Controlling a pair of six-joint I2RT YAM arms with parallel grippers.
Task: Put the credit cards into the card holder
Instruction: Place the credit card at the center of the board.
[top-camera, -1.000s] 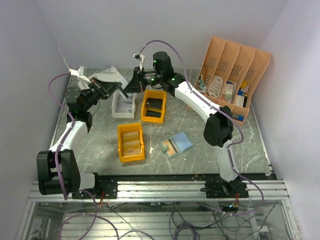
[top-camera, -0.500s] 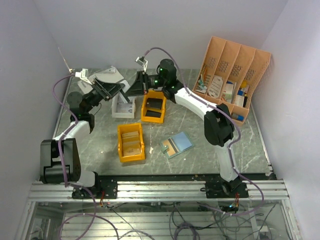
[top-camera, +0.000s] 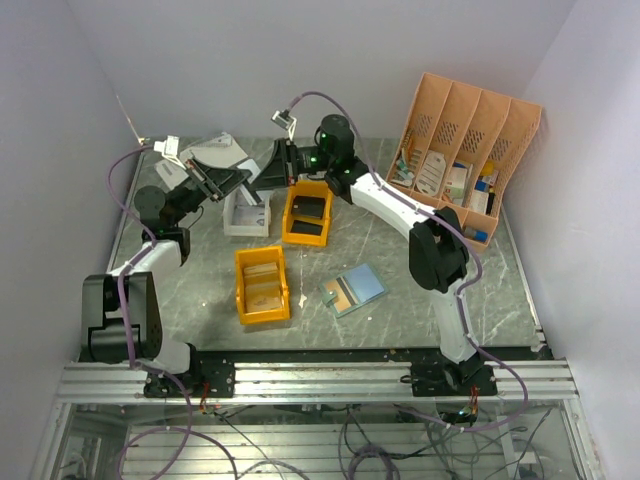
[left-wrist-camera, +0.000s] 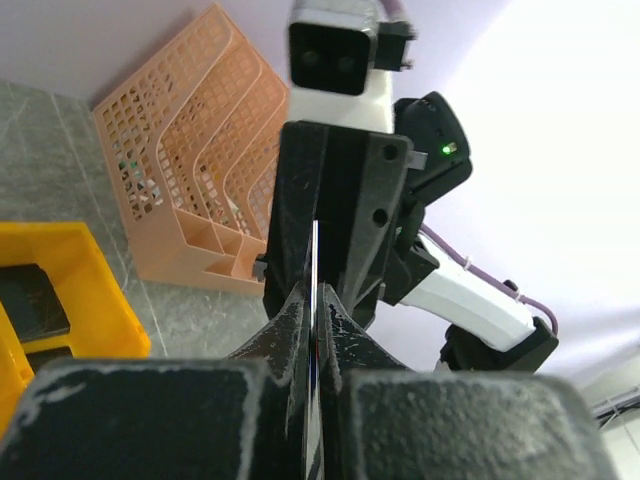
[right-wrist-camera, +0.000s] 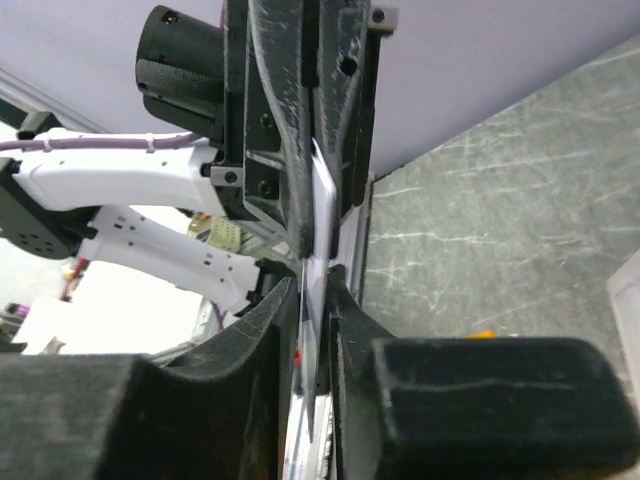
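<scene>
A thin credit card (left-wrist-camera: 316, 252) stands edge-on in the air above the back of the table, and only my left gripper pinches it. My left gripper (top-camera: 238, 180) (left-wrist-camera: 316, 296) is shut on one end of the card. Facing it from the other side, my right gripper (top-camera: 264, 170) (right-wrist-camera: 316, 286) is slightly open around the same card (right-wrist-camera: 322, 195). In the top view a pale edge of the card shows between the black fingers. The card holder (top-camera: 354, 290) lies open and flat on the table near the front, light blue inside with a dark and tan strip, well apart from both grippers.
A white bin (top-camera: 247, 213) sits just below the meeting grippers. One yellow bin (top-camera: 307, 213) stands beside it and another (top-camera: 262, 285) nearer the front, both with cards inside. A peach desk organiser (top-camera: 462, 160) fills the back right. The walls are close on both sides.
The right wrist has shifted a little to the right and the left arm has drawn in slightly. The two grippers still meet fingertip to fingertip over the white bin.
</scene>
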